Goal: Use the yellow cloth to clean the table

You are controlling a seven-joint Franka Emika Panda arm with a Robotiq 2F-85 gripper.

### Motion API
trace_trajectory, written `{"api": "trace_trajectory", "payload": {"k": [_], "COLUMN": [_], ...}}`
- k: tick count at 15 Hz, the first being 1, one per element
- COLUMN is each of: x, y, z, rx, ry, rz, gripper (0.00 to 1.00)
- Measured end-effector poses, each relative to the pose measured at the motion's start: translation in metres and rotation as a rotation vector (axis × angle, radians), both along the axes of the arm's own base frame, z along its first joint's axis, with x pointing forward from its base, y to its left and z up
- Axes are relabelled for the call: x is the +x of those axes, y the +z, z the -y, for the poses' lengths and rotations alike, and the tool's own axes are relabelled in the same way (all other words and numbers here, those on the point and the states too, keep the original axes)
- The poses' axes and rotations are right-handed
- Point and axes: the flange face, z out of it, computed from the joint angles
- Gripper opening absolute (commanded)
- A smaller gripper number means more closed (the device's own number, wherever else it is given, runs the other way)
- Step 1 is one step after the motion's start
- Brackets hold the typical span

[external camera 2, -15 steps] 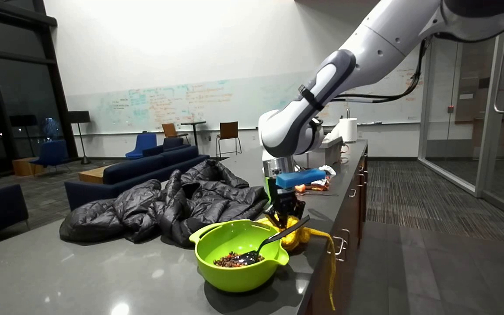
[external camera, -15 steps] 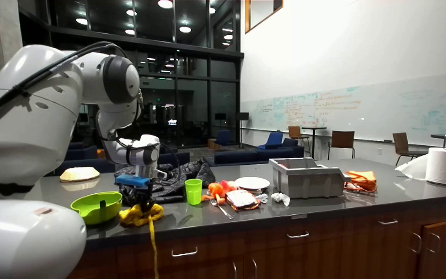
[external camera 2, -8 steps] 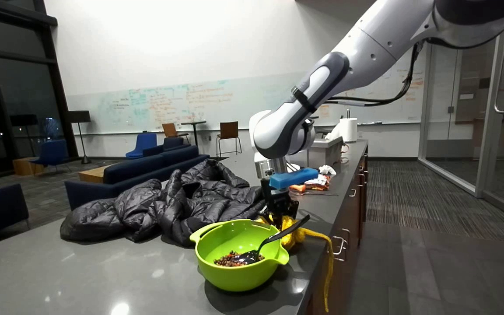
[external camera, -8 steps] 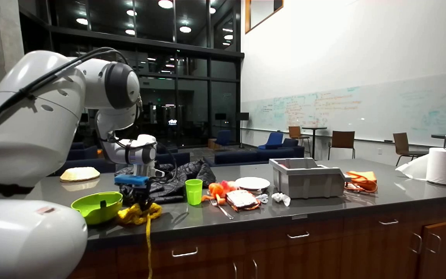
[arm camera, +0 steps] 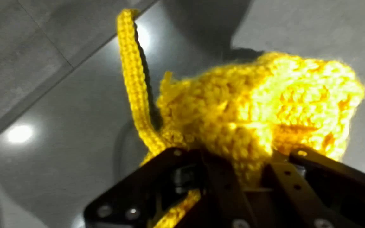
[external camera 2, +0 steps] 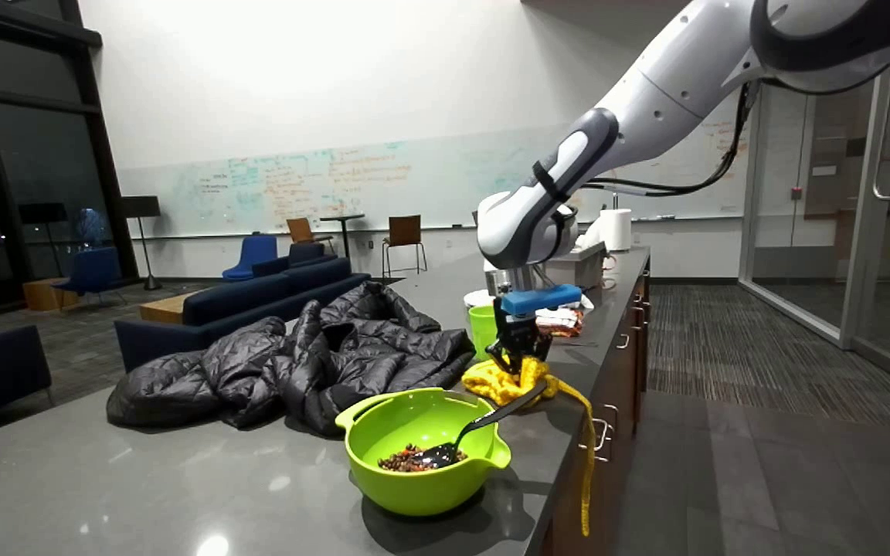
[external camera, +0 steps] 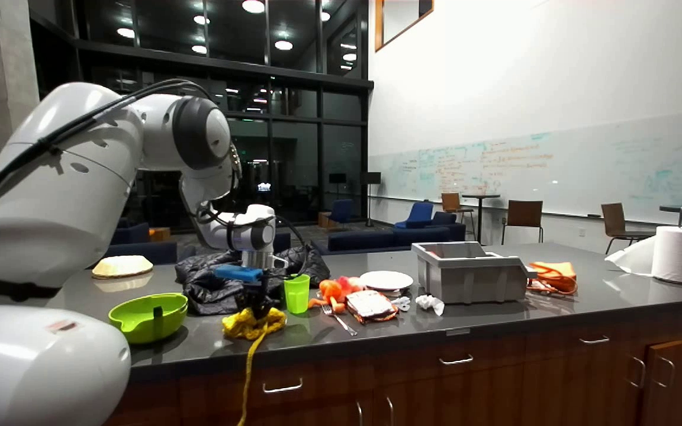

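The yellow knitted cloth (external camera: 237,326) is bunched up at the grey tabletop (external camera: 305,337), near its front edge. It also shows in an exterior view (external camera 2: 491,381) behind the bowl. A long yellow strap from it hangs over the table edge. My gripper (external camera: 257,313) points down over the cloth. In the wrist view my gripper (arm camera: 238,167) is shut on a fold of the cloth (arm camera: 220,101), which sits between its black fingers. The fingertips are hidden in the cloth. I cannot tell how firmly the cloth touches the table.
A green bowl (external camera 2: 414,494) with a black spoon (external camera 2: 491,417) stands near the cloth. A green cup (external camera: 297,294) stands close beside the gripper. A black jacket (external camera 2: 275,371) lies behind. A fork (external camera: 341,322), a white plate (external camera: 385,279) and a grey bin (external camera: 471,278) are farther along.
The gripper and cloth first shifted slightly toward the green bowl. Then they moved the opposite way, along the table toward the green cup. The strap swung along with them.
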Motion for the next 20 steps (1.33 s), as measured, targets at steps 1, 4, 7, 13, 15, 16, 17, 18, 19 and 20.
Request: {"api": "trace_trajectory", "payload": {"k": [1,4,7,13,15,16,17,18,19,20], "x": [0.009,0.031,0.046,0.057,0.056,0.055,0.054,0.052,0.049,0.045], "y": [0.001,0.002,0.002,0.003,0.002,0.001,0.001,0.001,0.001,0.0], "z": [0.019,0.076,0.129,0.181,0.173,0.167,0.159,0.15,0.139,0.127], "rx": [0.001,0.011,0.029,0.052,0.057,0.06,0.065,0.071,0.078,0.086], "ry": [-0.036,-0.149,-0.264,-0.379,-0.37,-0.36,-0.35,-0.337,-0.323,-0.306], "rz": [0.01,0.037,0.067,0.097,0.094,0.091,0.089,0.085,0.081,0.074], "gripper": [0.04,0.04,0.04,0.04,0.04,0.04,0.04,0.04,0.04,0.04]}}
